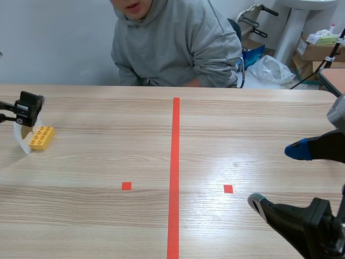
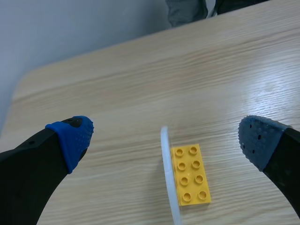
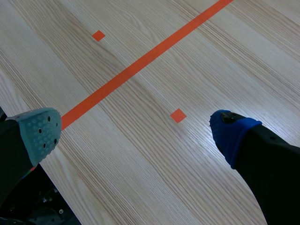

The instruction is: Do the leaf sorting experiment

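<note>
A yellow brick [image 1: 41, 137] [image 2: 190, 174] with two rows of studs lies flat near the table's far left edge. A thin white disc [image 1: 21, 141] [image 2: 168, 178] stands on edge against the brick's long side. My left gripper [image 1: 27, 112] [image 2: 165, 137] hovers just above them, open, with the brick and the disc below the gap between its fingers and nothing gripped. My right gripper [image 1: 277, 177] [image 3: 136, 133] is open over bare table at the right, near a small tape square. A brown leaf shape shows on the disc in the scene view.
A person in a grey hoodie [image 1: 178, 43] sits across the table with hands out of sight. Cardboard boxes [image 1: 318, 46] and a plastic bag [image 1: 272, 69] stand behind the back right corner. The table's rounded left corner [image 2: 21, 89] is close to my left gripper.
</note>
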You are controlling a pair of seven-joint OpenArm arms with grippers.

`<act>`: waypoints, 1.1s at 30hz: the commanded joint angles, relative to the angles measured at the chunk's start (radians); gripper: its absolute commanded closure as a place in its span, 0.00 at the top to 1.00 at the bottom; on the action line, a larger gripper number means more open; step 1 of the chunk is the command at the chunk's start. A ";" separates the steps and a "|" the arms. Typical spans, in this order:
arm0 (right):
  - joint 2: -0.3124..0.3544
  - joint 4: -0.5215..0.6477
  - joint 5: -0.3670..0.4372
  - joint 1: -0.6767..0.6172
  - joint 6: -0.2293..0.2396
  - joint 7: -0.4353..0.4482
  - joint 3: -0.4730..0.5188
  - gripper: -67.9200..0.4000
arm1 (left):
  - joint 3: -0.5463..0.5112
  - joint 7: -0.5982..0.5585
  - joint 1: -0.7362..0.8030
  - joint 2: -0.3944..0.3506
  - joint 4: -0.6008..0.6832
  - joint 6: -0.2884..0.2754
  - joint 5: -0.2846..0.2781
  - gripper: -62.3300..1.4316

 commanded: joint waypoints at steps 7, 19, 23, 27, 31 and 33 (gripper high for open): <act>0.013 0.001 0.007 0.009 0.008 0.014 0.009 0.98 | -0.005 0.005 0.241 -0.073 0.370 -0.019 -0.003 1.00; 0.013 0.001 0.007 0.009 0.008 0.010 0.009 0.98 | -0.006 -0.004 0.597 -0.084 0.827 -0.029 -0.002 1.00; 0.013 0.001 0.007 0.009 0.008 0.010 0.009 0.98 | -0.006 -0.016 0.689 -0.083 0.928 -0.029 0.016 1.00; 0.013 0.001 0.007 0.009 0.008 0.011 0.009 0.98 | -0.006 -0.026 0.764 -0.075 0.993 -0.027 0.055 1.00; 0.013 0.001 0.007 0.009 0.008 0.011 0.009 0.98 | -0.007 -0.026 0.833 -0.062 1.043 -0.025 0.055 1.00; 0.013 0.001 0.007 0.009 0.008 0.011 0.009 0.98 | -0.014 -0.032 0.870 -0.049 1.069 -0.025 0.053 1.00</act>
